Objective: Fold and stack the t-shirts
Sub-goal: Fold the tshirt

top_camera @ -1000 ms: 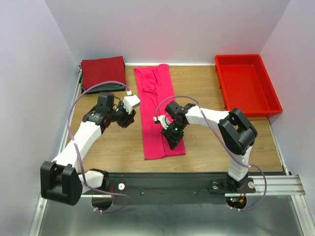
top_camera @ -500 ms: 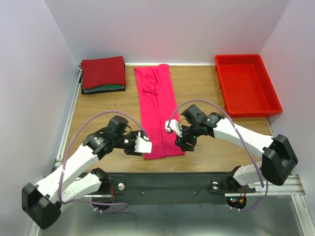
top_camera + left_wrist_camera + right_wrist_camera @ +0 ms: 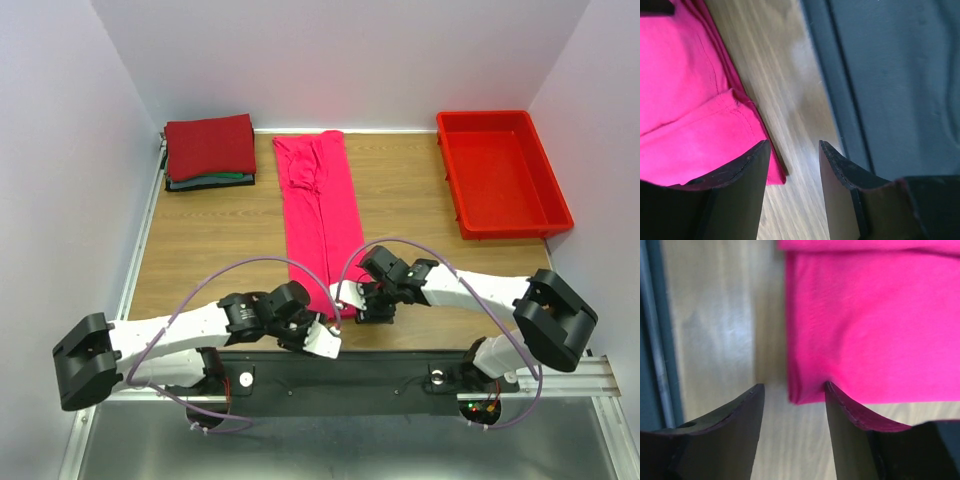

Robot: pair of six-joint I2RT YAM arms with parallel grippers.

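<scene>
The pink-magenta t-shirt [image 3: 318,210] lies folded into a long narrow strip down the middle of the wooden table. My left gripper [image 3: 308,322] is open over its near-left corner. In the left wrist view the shirt's hem corner [image 3: 685,100] lies at the left finger, with bare wood between the jaws [image 3: 794,145]. My right gripper [image 3: 372,312] is open at the near-right corner. In the right wrist view the shirt's corner [image 3: 875,315] lies just inside the right finger, the gripper [image 3: 793,386] straddling it. A stack of folded t-shirts [image 3: 210,148], dark red on top, sits back left.
A red plastic bin [image 3: 480,117] stands at the back right. The black rail [image 3: 380,365] runs along the table's near edge, right by both grippers; it shows as a dark band in the left wrist view [image 3: 890,75]. White walls close in the left, back and right.
Both arms have swung toward the near edge. The left gripper came from the middle left of the table to the shirt's near-left corner. The right gripper slid down to the near-right corner.
</scene>
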